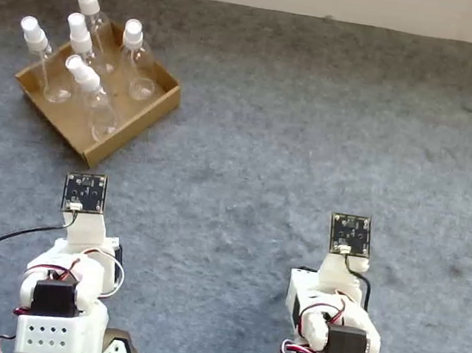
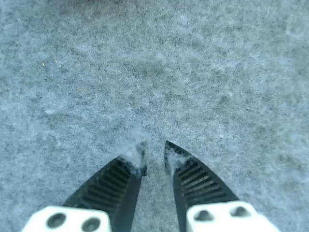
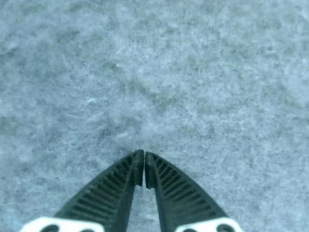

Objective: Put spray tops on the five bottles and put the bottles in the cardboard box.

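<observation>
Several clear bottles (image 1: 98, 97), each with a white spray top (image 1: 82, 74), stand inside the shallow cardboard box (image 1: 129, 140) at the far left of the grey carpet. Both arms are folded back at the near edge, the right one far from the box. My left gripper (image 2: 154, 152) points down at bare carpet, its dark ribbed fingers (image 2: 120, 183) a narrow gap apart and holding nothing. My right gripper (image 3: 144, 162) also hangs over bare carpet, with its fingertips touching and nothing between them.
The left arm's base (image 1: 60, 293) and the right arm's base (image 1: 333, 329) sit at the near edge. Grey carpet (image 1: 330, 119) stretches from the arms to the far wall on the right of the box.
</observation>
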